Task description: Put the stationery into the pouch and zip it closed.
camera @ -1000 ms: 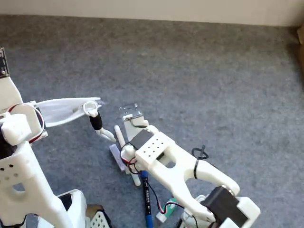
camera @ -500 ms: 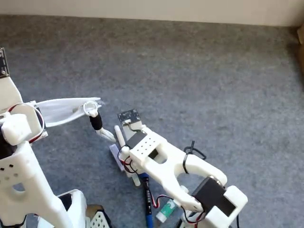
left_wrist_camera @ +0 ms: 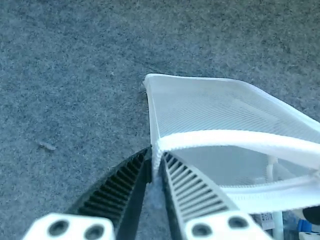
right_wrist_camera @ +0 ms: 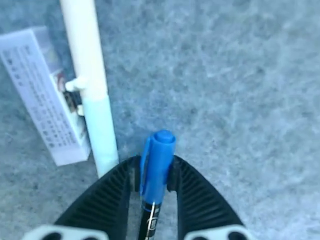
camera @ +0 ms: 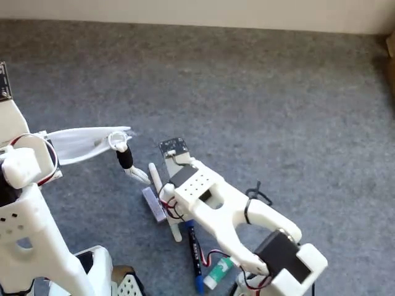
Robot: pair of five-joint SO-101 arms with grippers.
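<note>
Above the grey carpet [camera: 278, 92], the white mesh pouch [camera: 86, 143] is held up by the left arm, its edge clamped in the left tool [left_wrist_camera: 155, 160]. The right tool [right_wrist_camera: 152, 167] is clamped on the blue pen [right_wrist_camera: 157, 150], just beside a white pen [right_wrist_camera: 92, 85] and an eraser [right_wrist_camera: 42, 95].

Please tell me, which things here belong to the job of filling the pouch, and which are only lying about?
For the job: pouch, held by the left gripper; blue pen, clamped in the right gripper; white pen; eraser; green-and-white tube.

Lying about: grey carpet underneath; brown thing at its edge.
</note>
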